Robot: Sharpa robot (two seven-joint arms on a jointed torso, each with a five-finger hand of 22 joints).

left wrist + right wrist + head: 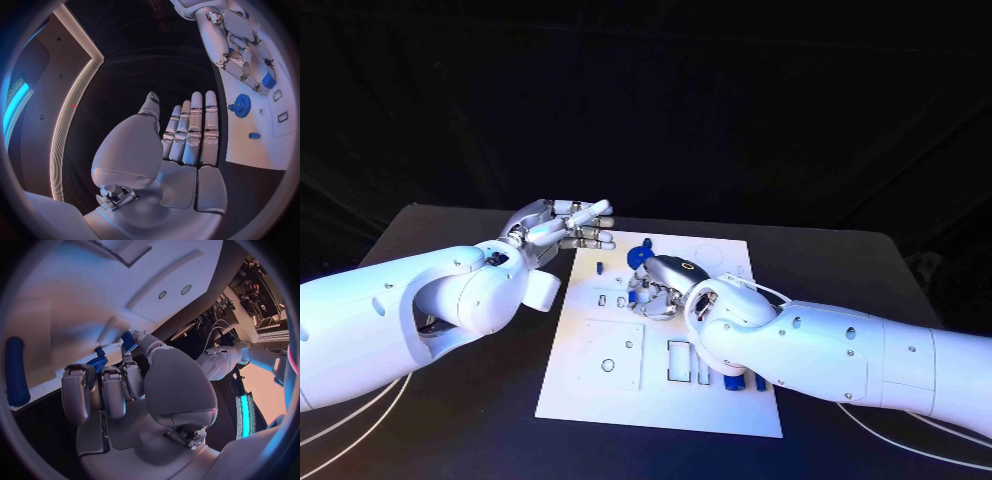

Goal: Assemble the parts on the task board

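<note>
Task board [610,395] flat mid-worktop [459,400]. Head view: right robot hand [661,290] over board's upper half, near blue gear [639,256]. Left wrist view: left robot hand [181,145] flat, fingers straight, holding nothing, beside board. Right wrist view: right fingers [103,390] curled, pinching small blue part [128,340].

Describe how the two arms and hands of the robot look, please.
Both arms are glossy white rounded shells with small dark screw holes. The left arm has a big round joint cap; thin white cables run below it. The right arm has a white cable looped near its wrist. The left hand and right hand are silver metal, with segmented fingers and smooth grey palm covers.
</note>
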